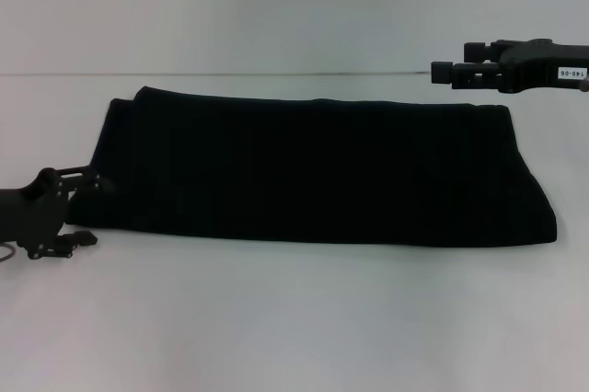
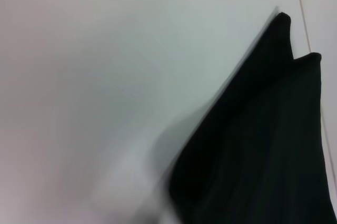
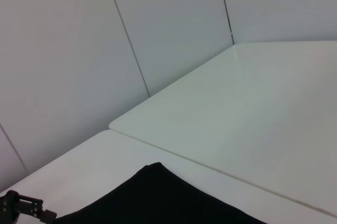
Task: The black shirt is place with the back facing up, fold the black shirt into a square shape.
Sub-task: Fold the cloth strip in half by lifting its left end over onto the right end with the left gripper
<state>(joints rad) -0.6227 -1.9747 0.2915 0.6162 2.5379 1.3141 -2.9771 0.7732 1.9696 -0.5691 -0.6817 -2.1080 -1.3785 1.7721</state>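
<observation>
Jaws on the left gripper [image 1: 81, 211] stood apart at about eight o'clock of the head view, the upper fingertip touching or just over the left end of the black shirt [image 1: 313, 171], the lower one on the white table [image 1: 294, 328]; nothing looked pinched between them. The right gripper [image 1: 444, 72], held in the air at two o'clock above the shirt's far right corner, had its jaws spread. The shirt lay across the middle as a long, low, dark band, already folded lengthwise, its near edge rounded and soft, faint ribs running across the matte cloth. I judged the side folds done and the crosswise fold into a square still to come.

From the left wrist, the black shirt [image 2: 263, 150] showed two layered rounded corners on the smooth white table [image 2: 95, 87].

From the right wrist, a shirt corner [image 3: 158, 197] lay near the table [image 3: 253, 124] seam, the left gripper [image 3: 21, 209] small at seven o'clock.
</observation>
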